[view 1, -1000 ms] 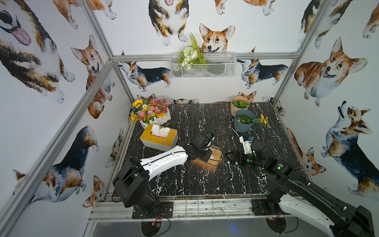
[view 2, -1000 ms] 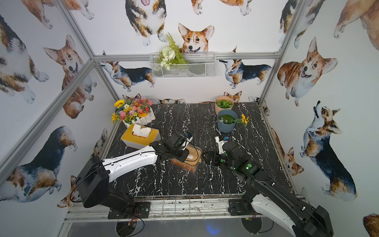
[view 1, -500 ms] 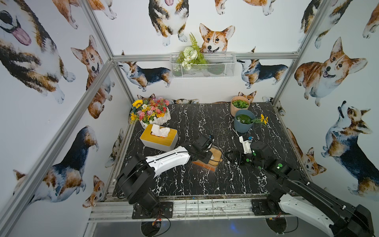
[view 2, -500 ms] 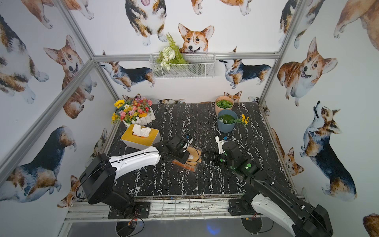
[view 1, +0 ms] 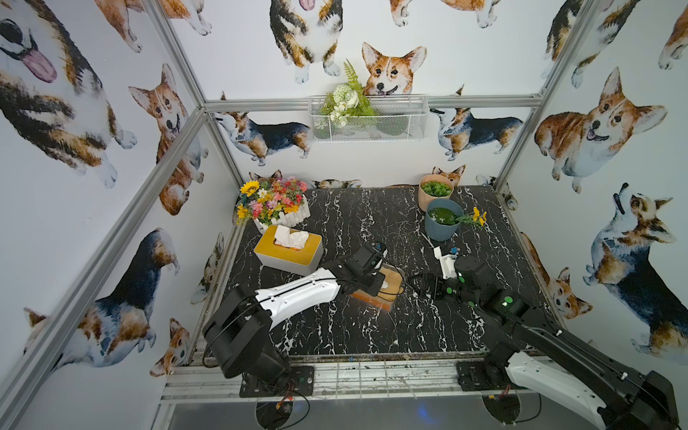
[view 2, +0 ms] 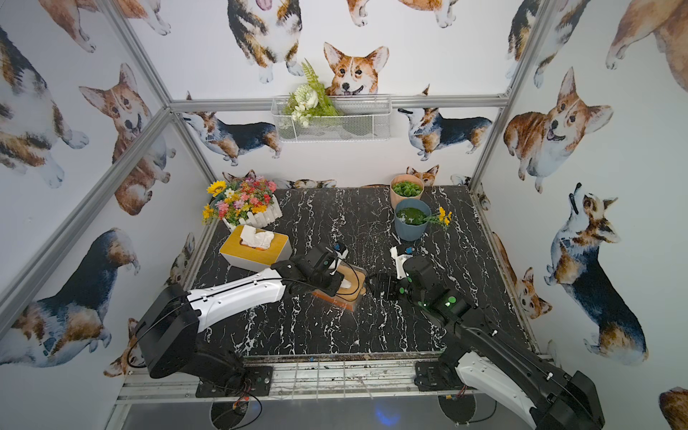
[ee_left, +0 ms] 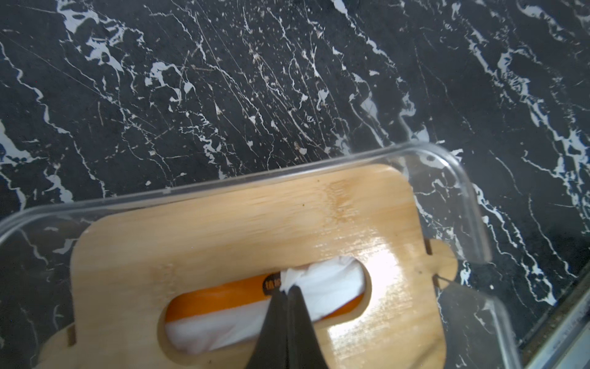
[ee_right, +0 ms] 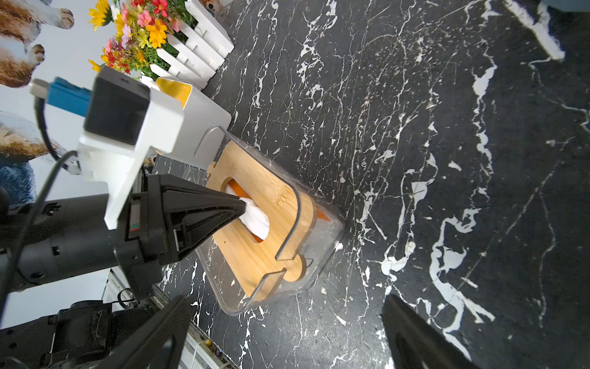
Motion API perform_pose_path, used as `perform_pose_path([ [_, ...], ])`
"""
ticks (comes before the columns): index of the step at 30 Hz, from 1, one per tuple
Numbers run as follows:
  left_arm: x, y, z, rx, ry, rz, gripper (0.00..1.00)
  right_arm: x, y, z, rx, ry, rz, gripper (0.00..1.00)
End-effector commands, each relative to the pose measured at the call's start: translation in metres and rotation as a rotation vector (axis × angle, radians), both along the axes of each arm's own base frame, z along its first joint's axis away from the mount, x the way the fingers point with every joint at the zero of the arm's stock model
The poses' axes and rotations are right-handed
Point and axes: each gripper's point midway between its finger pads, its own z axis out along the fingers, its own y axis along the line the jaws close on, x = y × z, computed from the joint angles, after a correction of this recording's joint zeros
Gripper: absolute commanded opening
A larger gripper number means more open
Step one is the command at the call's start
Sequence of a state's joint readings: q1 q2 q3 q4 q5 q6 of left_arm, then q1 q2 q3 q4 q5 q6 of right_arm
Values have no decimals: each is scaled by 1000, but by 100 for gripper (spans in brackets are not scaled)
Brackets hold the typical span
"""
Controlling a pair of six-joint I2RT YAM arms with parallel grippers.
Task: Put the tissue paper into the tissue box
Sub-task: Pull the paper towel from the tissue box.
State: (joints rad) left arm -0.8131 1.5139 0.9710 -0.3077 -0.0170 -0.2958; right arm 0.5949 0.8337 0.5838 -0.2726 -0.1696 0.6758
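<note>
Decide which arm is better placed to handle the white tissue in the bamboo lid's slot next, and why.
Left, probably. The left gripper is shut on the white tissue at the slotted bamboo lid; the right gripper stands open, beside the clear box.

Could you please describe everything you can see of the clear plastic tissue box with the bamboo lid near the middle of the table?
The clear plastic tissue box is a rounded rectangle standing upright on the black marbled table, near its middle. A pale bamboo lid with side tabs sits inside its rim. Through the lid's oval slot show an orange pack and white tissue, which the shut left gripper pinches.
</note>
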Motion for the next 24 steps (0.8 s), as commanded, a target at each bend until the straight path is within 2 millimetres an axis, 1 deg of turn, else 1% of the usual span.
perform_pose_path([
  [1, 5, -5, 14, -69, -28, 12, 0, 3, 6, 9, 28, -34, 19, 97],
  [6, 7, -2, 22, -112, -43, 24, 0, 3, 11, 9, 40, -31, 43, 97],
  [10, 7, -2, 31, -180, -49, 26, 0, 3, 19, 10, 55, -33, 82, 96],
  [15, 9, -1, 41, -250, -54, 20, 1, 8, 29, 13, 56, -42, 125, 96],
  [16, 9, -2, 45, -265, -63, 14, 4, 10, 31, 14, 55, -48, 133, 97],
  [18, 8, -1, 57, -302, -96, 8, 16, 14, 36, 19, 55, -60, 149, 96],
  [19, 9, 1, 63, -322, -114, 10, 19, 15, 38, 20, 54, -65, 158, 96],
  [20, 10, 3, 71, -342, -135, 14, 25, 17, 40, 22, 52, -71, 169, 96],
  [21, 10, 6, 77, -360, -151, 18, 34, 19, 43, 24, 51, -75, 178, 96],
  [24, 12, 20, 92, -406, -200, 47, 48, 23, 52, 28, 49, -81, 217, 96],
])
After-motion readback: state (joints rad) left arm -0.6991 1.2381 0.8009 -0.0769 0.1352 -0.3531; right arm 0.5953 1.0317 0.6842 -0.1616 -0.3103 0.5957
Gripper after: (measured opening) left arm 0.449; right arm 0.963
